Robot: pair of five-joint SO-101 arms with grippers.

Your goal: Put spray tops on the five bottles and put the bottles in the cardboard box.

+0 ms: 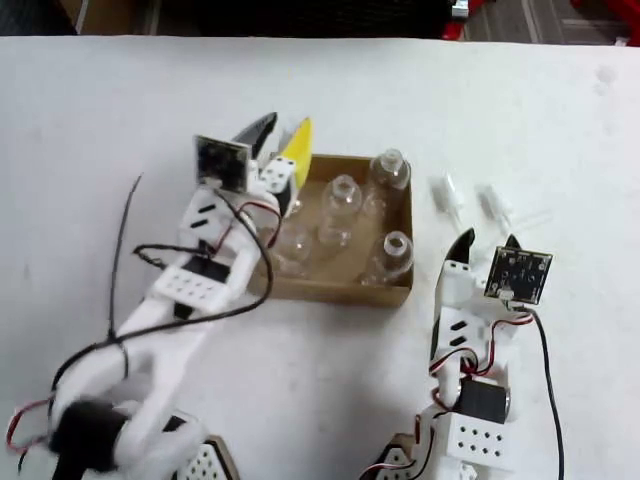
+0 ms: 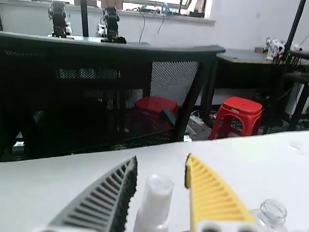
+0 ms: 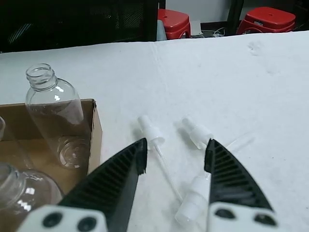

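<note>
The cardboard box (image 1: 340, 291) holds several clear bottles without tops, among them one at the back (image 1: 388, 172), one in the middle (image 1: 340, 203) and one at the front right (image 1: 394, 256). My left gripper (image 1: 280, 134) hangs over the box's back left corner. It is open, and a white spray top (image 2: 155, 195) stands between its grey and yellow fingers without visibly touching them. My right gripper (image 1: 488, 243) is open to the right of the box, just short of the loose spray tops (image 1: 447, 194) (image 1: 492, 205) lying on the table.
The right wrist view shows three open bottles (image 3: 53, 112) inside the box wall (image 3: 94, 135) and three spray tops (image 3: 150, 129) (image 3: 197, 133) (image 3: 192, 199) on the white table. A black mesh chair (image 2: 111, 92) stands past the table's far edge.
</note>
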